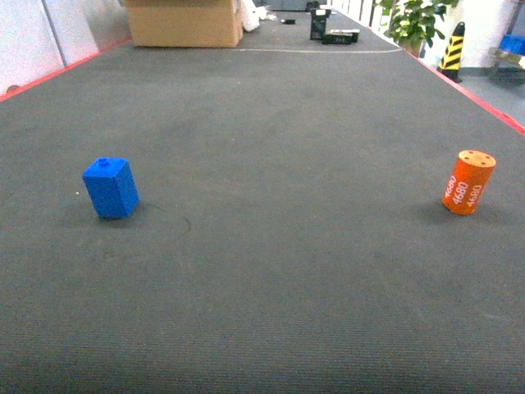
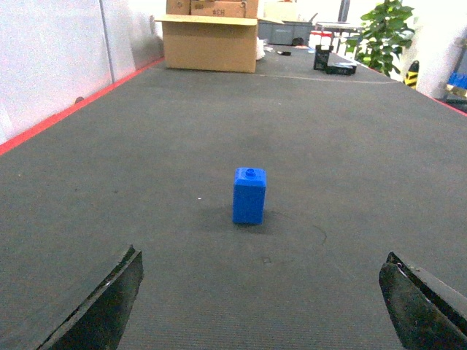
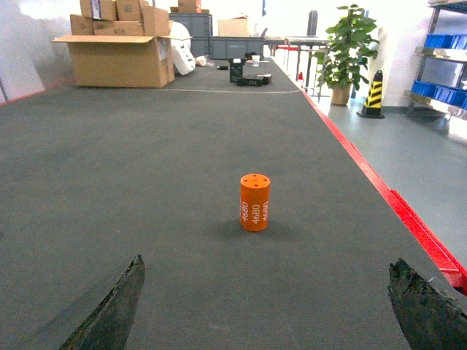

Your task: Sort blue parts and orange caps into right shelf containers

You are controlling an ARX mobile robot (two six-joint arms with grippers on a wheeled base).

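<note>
While both parts stand untouched on the dark mat, nothing of the sorting appears to be done. The blue part (image 1: 110, 188) stands upright on the left side of the dark mat (image 1: 271, 271) in the head view, stud on top, and the orange cap (image 1: 469, 181) stands upright far over on the right, near the red edge strip (image 1: 484, 98); the two are well apart. The left gripper (image 2: 263, 302) has its fingers spread wide, one at each lower corner of the left wrist view, with the blue part (image 2: 249, 195) ahead of them and centred between them, not yet within reach of the pads. The right gripper (image 3: 266, 306) is likewise spread wide and holds nothing, and the orange cap (image 3: 255, 202) stands ahead of it, roughly on its centre line. Neither gripper shows in the head view. Blue bins on a shelf rack (image 3: 445, 69) show at the far right of the right wrist view, off the mat; whether these are the target containers I cannot tell. By my judgement everything remains: approach, grasp, carry and drop for each part.
</note>
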